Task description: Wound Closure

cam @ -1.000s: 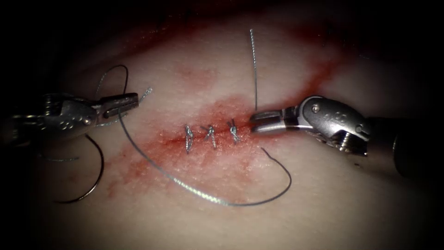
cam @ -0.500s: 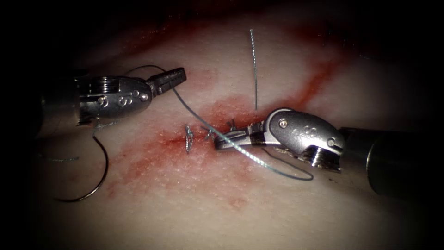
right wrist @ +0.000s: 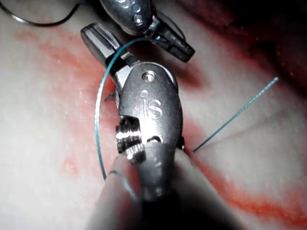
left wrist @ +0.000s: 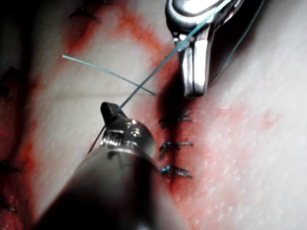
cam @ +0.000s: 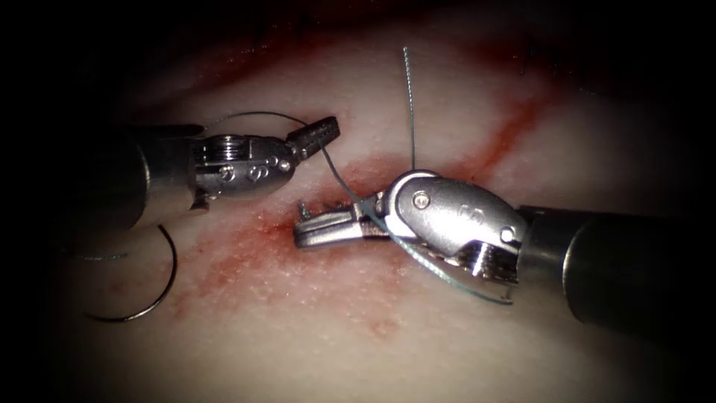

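Looping over right tool (cam: 298, 233), seemingly: thread (cam: 339, 179).

Left claw (cam: 322, 130) (left wrist: 109, 109) (right wrist: 178, 48): closed, tip angled up and to the right, shaft entering from the left. Right claw (cam: 309, 231) (left wrist: 194, 86) (right wrist: 93, 36): closed, lying nearly level, tip pointing left, wrist bent, shaft entering from the right. The two tips sit near each other, left above right.
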Controlling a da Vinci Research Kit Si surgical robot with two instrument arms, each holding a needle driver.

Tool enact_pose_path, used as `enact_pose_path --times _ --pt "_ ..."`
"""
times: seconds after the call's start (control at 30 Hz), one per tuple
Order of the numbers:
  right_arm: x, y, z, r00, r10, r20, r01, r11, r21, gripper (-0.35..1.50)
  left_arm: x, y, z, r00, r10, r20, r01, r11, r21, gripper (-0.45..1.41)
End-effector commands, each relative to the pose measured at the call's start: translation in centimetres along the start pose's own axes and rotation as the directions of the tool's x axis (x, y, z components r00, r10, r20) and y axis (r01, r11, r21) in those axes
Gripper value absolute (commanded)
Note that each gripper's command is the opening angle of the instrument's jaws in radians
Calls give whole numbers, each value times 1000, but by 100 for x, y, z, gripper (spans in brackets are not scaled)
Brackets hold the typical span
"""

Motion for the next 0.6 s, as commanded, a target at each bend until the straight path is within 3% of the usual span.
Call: enact_pose_path --times 0.03,0.37,0.43,0.47,0.5,0.6 --pt "0 4 9 1000 -8 -25 7 1000 -29 -35 0 6 8 1000 0 -6 0 1000 -3 -45" --pt "6 22 4 993 -49 -104 20 964 -264 -35 2 26 4 1000 7 -12 -7 1000 4 -45" --pt "5 27 3 994 -70 -90 37 944 -327 -35 5 32 0 1000 8 -6 -7 1000 9 -45" --pt "4 31 1 994 -87 -64 56 923 -382 22 6 34 -2 1000 7 -4 -7 1000 10 -45" --pt "4 34 0 995 -88 -47 61 909 -412 54 8 36 -5 1000 6 -1 -6 1000 12 -45" --pt "-1 48 -11 996 -85 -8 70 867 -493 91 17 45 -16 1000 8 13 -8 1000 18 -45"
